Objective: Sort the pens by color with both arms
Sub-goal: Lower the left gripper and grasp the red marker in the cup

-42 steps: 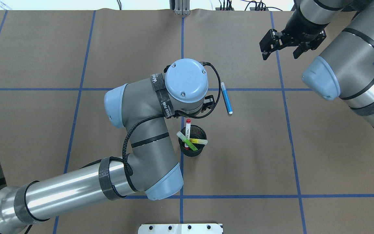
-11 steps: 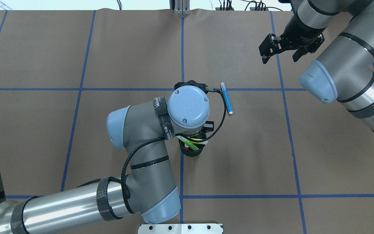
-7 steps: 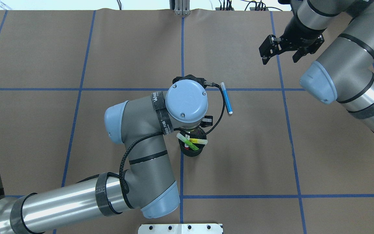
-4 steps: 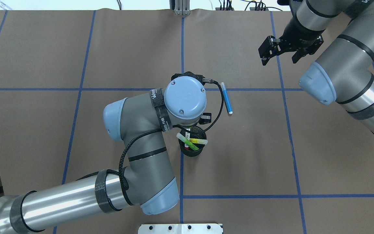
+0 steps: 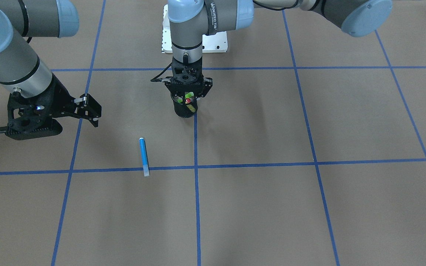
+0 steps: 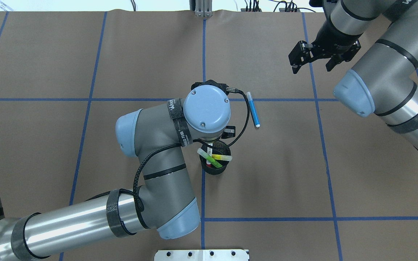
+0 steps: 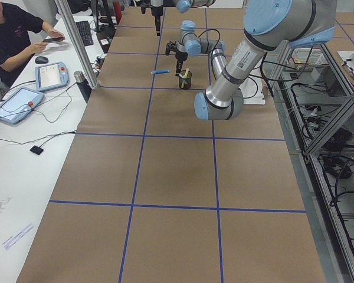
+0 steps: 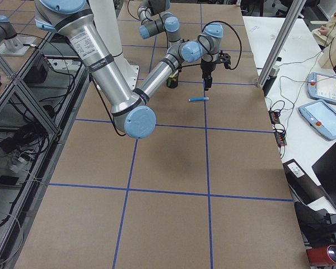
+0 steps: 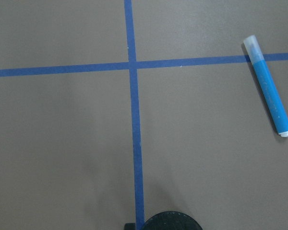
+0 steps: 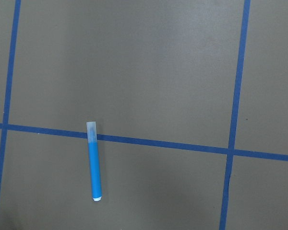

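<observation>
The blue pen point(image 6: 253, 110) point(image 5: 144, 155) point(image 9: 269, 93) point(image 10: 94, 165) lies flat on the brown paper beside a tape line. A black mesh cup point(image 6: 214, 169) point(image 5: 185, 111) holds the light green pen point(image 6: 209, 158), the yellow pen point(image 6: 221, 158) and the white pen with the red cap point(image 5: 188, 100). My left gripper point(image 5: 188, 96) hangs straight down over the cup. It is partly open, with a finger on each side of the red cap. Its wrist hides that pen's top in the overhead view. My right gripper point(image 6: 312, 64) point(image 5: 91, 111) hovers open and empty, far right of the blue pen.
Blue tape lines divide the brown table cover into squares. The white base plate point(image 6: 201, 255) sits at the near edge. In the exterior left view a person point(image 7: 12, 29) sits at a side table with tablets point(image 7: 17, 103).
Since 6 s ago my left arm has come down a little over the cup. Over the last second it barely shifted. The pens have not moved.
</observation>
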